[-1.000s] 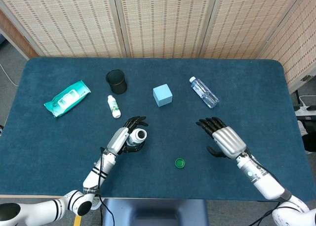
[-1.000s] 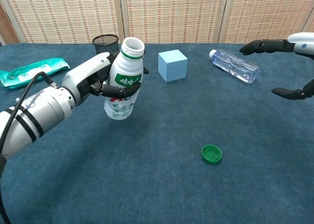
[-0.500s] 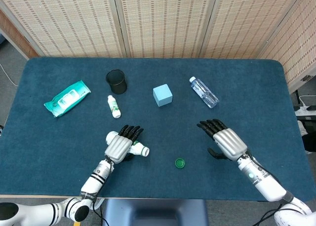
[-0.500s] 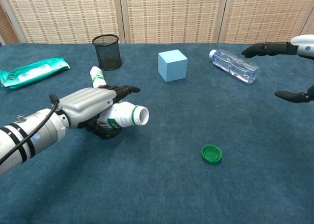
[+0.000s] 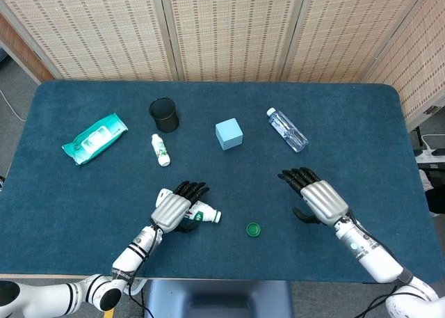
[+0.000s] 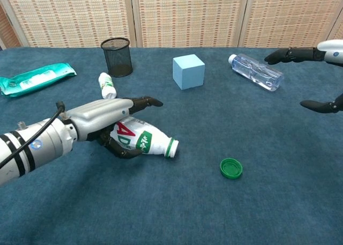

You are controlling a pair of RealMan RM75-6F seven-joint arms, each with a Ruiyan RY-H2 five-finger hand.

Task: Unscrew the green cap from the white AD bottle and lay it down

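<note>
The white AD bottle [image 5: 204,213] [image 6: 143,140] lies on its side on the blue table, its open mouth pointing right. My left hand [image 5: 172,209] [image 6: 102,116] covers its base end: the palm sits over it, the thumb curls against its near side, and the other fingers stretch out above it. The green cap [image 5: 253,229] [image 6: 231,168] lies flat on the table to the right of the bottle, touched by neither hand. My right hand [image 5: 321,200] [image 6: 300,53] hovers further right, fingers apart and holding nothing.
At the back stand a black mesh cup [image 5: 163,114], a light blue cube [image 5: 229,133] and a clear water bottle [image 5: 286,129] on its side. A small white bottle [image 5: 160,150] and a green wipes pack [image 5: 94,138] lie to the left.
My left hand has brought the AD bottle from upright in the air down onto its side on the table, mouth now turned right and toward me. The right hand and cap have stayed put.
</note>
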